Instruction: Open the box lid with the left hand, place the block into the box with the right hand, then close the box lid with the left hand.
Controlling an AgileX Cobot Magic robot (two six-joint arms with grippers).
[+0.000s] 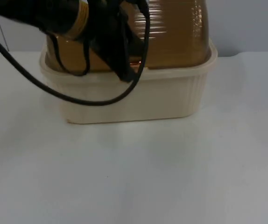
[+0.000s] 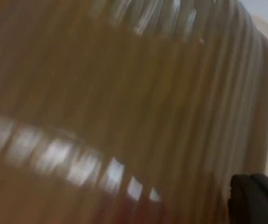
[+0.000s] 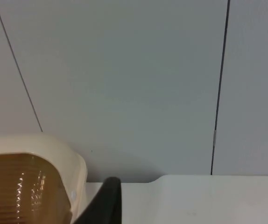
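I keep the left gripper [image 1: 124, 70] at the lid [image 1: 171, 32] front edge, upper centre, to work it; finger state unclear.

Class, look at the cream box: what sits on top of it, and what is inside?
An amber ribbed lid sits on the cream box, with the left gripper at its front edge. The box's inside is covered.

Top camera looks down and forward at the box [image 1: 129, 98]; left wrist camera sits close against its amber lid [image 2: 124, 102]; right wrist camera faces the wall [image 3: 134, 79].
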